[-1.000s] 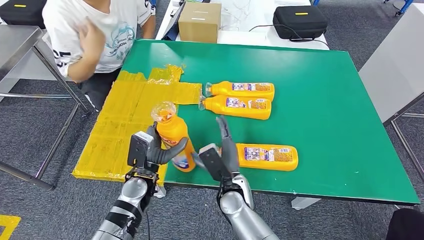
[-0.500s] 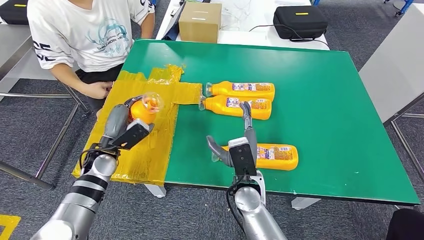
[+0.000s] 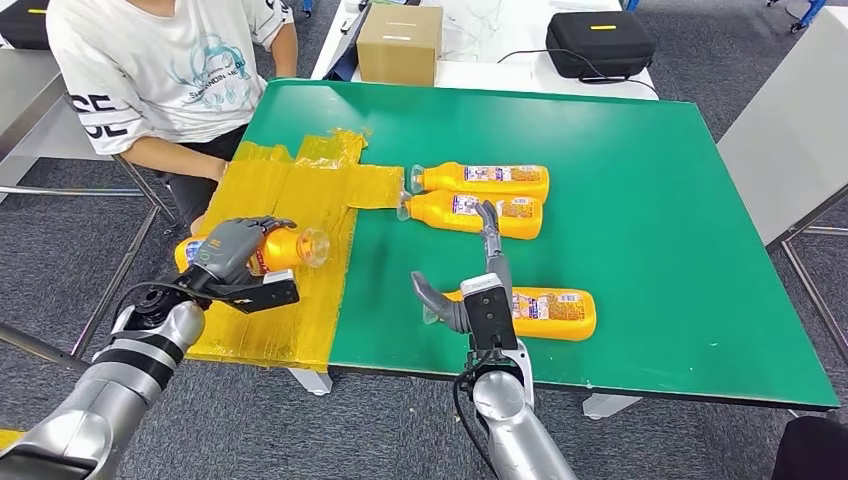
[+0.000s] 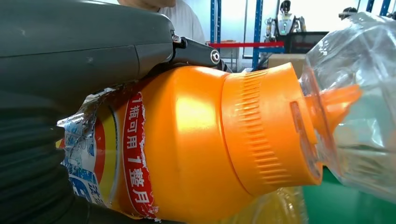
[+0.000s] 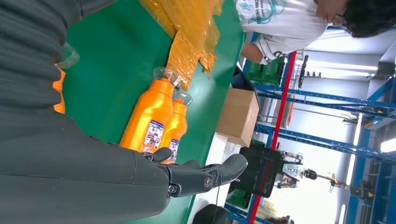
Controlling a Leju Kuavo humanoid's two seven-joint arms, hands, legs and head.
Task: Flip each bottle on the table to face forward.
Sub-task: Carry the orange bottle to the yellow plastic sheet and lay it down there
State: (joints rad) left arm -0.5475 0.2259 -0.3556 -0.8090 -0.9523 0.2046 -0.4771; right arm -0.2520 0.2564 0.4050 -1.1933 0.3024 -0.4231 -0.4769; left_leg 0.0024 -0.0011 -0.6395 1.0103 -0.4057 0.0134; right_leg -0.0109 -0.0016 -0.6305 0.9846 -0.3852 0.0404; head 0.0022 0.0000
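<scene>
Over yellow tape [image 3: 270,300], bottle [image 3: 285,247] sideways, gripped in left robot hand [image 3: 232,250]

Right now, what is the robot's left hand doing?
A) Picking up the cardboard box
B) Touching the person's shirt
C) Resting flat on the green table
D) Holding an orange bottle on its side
D: the left hand has its fingers wrapped around an orange bottle, which lies sideways over the yellow tape with its clear cap pointing toward the green table.
</scene>
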